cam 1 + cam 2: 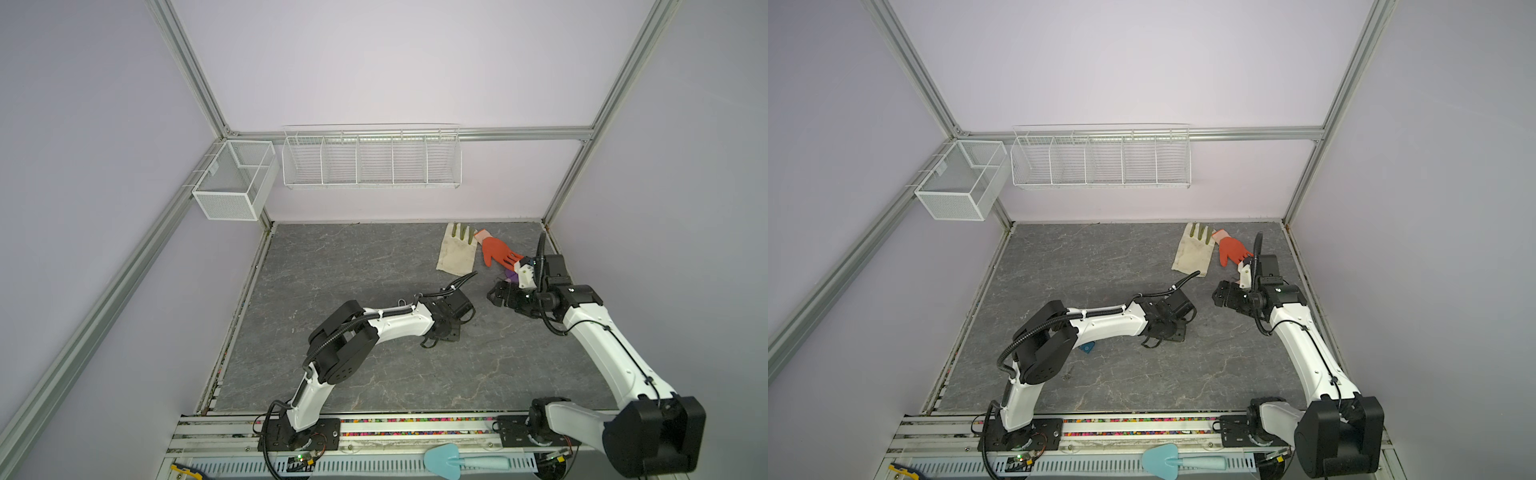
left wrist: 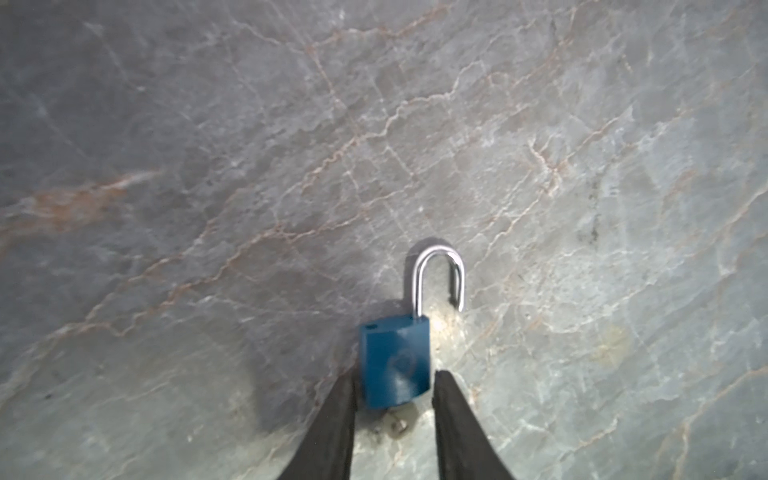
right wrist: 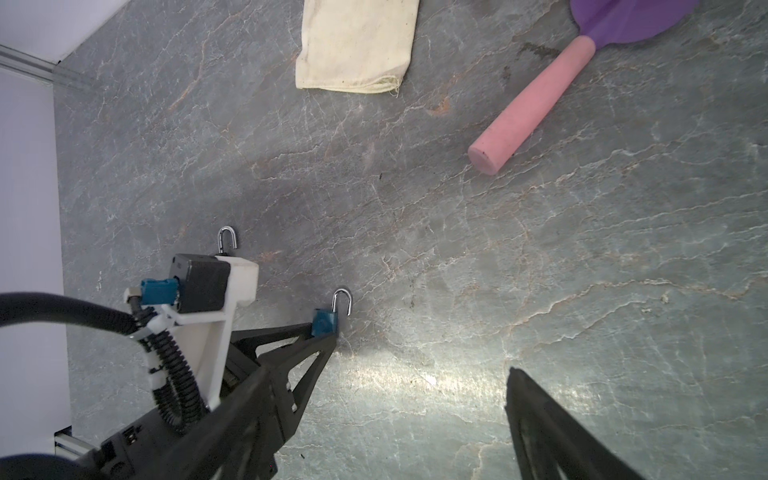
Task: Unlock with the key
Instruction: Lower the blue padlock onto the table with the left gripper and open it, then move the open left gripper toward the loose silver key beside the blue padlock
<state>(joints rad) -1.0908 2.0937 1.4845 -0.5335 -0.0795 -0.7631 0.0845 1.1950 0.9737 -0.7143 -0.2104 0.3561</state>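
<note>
One blue padlock (image 2: 395, 357), shackle open, flat on desk (image 2: 208, 166), just below centre in both top views, under left claw (image 2: 394, 376): fingers narrowly parted, flanking it, slim gaps. Right claw (image 3: 384, 370): spread wide, empty.

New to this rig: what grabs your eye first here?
A blue padlock, its silver shackle open, lies flat on the grey marble-look tabletop, flanked by the black left gripper. Next, a bright orange glove near the tabletop's far right corner, beside a cream cloth glove.
</note>
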